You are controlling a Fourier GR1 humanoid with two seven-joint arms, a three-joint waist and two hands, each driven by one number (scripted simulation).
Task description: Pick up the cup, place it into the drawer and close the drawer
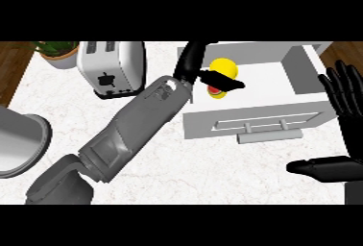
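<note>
One white marbled counter [163, 158] fills your view. One grey left forearm [135, 129] crosses it on a diagonal from the lower left up to the drawer. One drawer [305, 72], pale grey, stands pulled open at upper right, its front panel toward you with one bar handle [268, 137]. One grey round vessel [28, 139] is cut off by the left edge; you cannot tell what kind it is. One white toaster [110, 65] sits at the top, left of the drawer. Right hand [347, 110]: at the right edge, resting, fingers straight and up, thumb out to the side, touching nothing. Left hand [220, 80]: over the open drawer, dark fingers curled across the cup's side, so you see the cup above and below them. One potted plant [56, 50] sits at the top left corner. One cup [225, 66], yellow with red showing at its lower end, sits within the drawer's outline near its left wall, in the left hand's grasp; whether it touches the drawer floor you cannot tell.
</note>
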